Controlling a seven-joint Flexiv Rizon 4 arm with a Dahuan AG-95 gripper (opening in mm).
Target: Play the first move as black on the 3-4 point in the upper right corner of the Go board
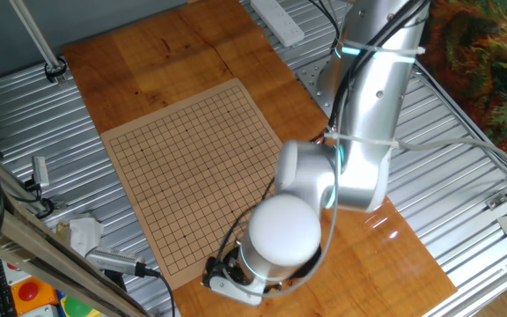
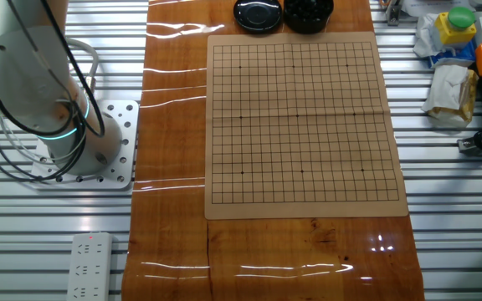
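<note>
The board (image 1: 196, 172) is a tan sheet with a black line grid lying on the orange-brown tabletop; it also shows in the other fixed view (image 2: 299, 121). No stone lies on its grid. A black bowl (image 2: 308, 12) of dark stones stands just past the board's near edge, next to a round black lid (image 2: 258, 14). My gripper (image 1: 225, 278) hangs low beyond the board's near corner, under the white wrist. Its fingers are hidden, so I cannot tell whether it is open or shut. It is out of frame in the other fixed view.
The arm's base (image 2: 82, 150) is bolted to the slatted metal table right of the wooden top. A white power strip (image 2: 89, 267) lies near it. A bag, coloured toys and cables (image 2: 458, 67) sit beside the board. A metal pole (image 1: 38, 35) stands at the back.
</note>
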